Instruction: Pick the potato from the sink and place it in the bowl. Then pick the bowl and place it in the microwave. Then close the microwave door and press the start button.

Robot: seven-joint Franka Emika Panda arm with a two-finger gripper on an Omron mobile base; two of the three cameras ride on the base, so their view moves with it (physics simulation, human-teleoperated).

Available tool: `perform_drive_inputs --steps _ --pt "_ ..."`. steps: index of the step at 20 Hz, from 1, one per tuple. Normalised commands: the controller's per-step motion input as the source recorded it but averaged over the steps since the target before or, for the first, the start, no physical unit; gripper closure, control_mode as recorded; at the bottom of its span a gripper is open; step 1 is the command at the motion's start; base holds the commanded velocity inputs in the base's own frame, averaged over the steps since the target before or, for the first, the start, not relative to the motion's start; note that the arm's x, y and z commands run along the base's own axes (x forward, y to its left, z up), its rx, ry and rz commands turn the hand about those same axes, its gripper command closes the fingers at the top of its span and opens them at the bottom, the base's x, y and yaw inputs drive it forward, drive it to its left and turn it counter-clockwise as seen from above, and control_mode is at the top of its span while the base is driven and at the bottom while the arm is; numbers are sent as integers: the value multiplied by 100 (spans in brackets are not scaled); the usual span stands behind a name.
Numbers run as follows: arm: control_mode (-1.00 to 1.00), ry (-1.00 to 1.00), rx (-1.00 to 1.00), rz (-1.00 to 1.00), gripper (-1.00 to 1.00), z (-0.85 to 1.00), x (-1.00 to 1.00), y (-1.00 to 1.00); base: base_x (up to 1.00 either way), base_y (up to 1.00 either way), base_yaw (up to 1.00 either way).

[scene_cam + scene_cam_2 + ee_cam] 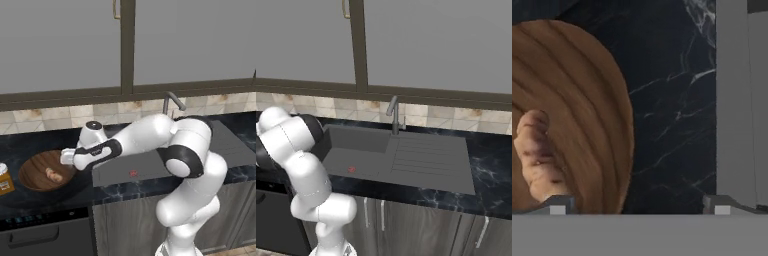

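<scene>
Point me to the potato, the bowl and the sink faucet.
potato (pixel 53 175): left base view, middle of the tan lump lying in the bowl.
bowl (pixel 35 169): left base view, bare wooden inner wall left of the potato.
faucet (pixel 392 114): right base view, upright grey stem behind the basin.

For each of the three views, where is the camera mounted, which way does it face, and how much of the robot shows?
Left base view: behind the arm on its left, looking down at the bowl holding the potato, and the sink; arm and gripper show.
Right base view: behind on its right, facing the sink and faucet; arm's lower links show at left.
Hand view: on the hand, looking down at bowl rim, potato and countertop; open fingertips show.
Shared: both base views show the sink.
</scene>
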Motion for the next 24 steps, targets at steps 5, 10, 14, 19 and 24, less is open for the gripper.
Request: perform_drive_inputs --steps 5,10,14,19,24 --pt "-100 5 0 -7 -100 -36 18 32 0 0 0" --pt "-100 5 0 -7 -100 -30 21 15 0 0 0" --pt "-100 4 0 -7 -100 -14 24 20 0 0 0" --pt "-100 0 0 -4 100 -5 2 18 0 0 0" --pt "-100 0 0 0 100 0 0 1 0 0 0"
